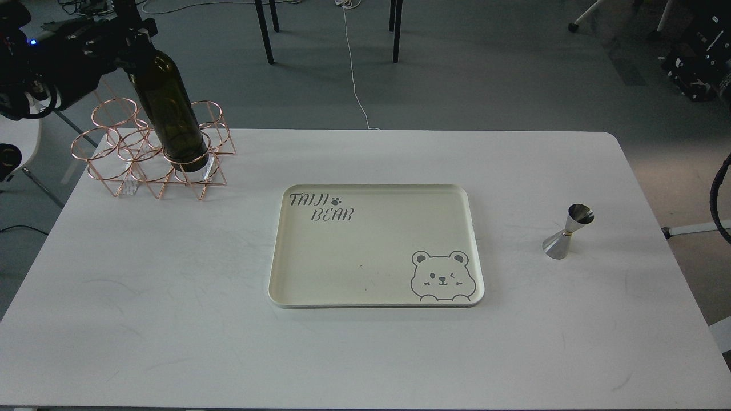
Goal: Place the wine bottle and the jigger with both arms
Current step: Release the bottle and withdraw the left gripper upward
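The dark olive-green wine bottle stands tilted with its base in a front ring of a copper wire rack at the table's back left. My left gripper comes in from the top left and is closed around the bottle's neck, which it hides. The steel jigger stands upright and alone on the table at the right. My right gripper is out of view; only a black cable shows at the right edge.
A cream tray with a bear drawing and "TAIJI BEAR" lettering lies in the middle of the white table. Chair legs and a white cable are on the floor behind the table.
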